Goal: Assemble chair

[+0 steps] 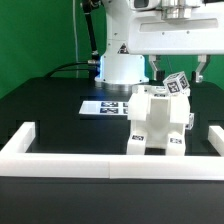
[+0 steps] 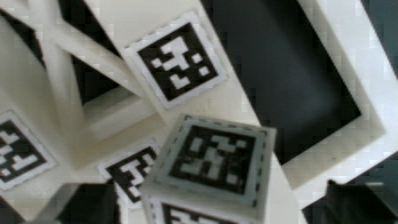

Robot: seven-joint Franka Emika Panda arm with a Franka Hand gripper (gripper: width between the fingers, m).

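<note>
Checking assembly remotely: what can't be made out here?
Exterior view: far-side joints of the chair, hidden by its own front blocks.
Exterior view: one end of the marker board, behind the chair.
Exterior view: arm above the gripper, cut by the top edge.
Wrist view: chair parts blurred and cropped, too close to identify.

The whole lot sat on a flat matte black table. Along the near edge ran a long low white barrier wall, its short ends turning back at both sides. Just behind it stood the small white blocky plastic chair, tags all over. The thin flat white marker board lay further back, toward the exterior view's left, and the arm's rounded white base sat behind that.
</note>
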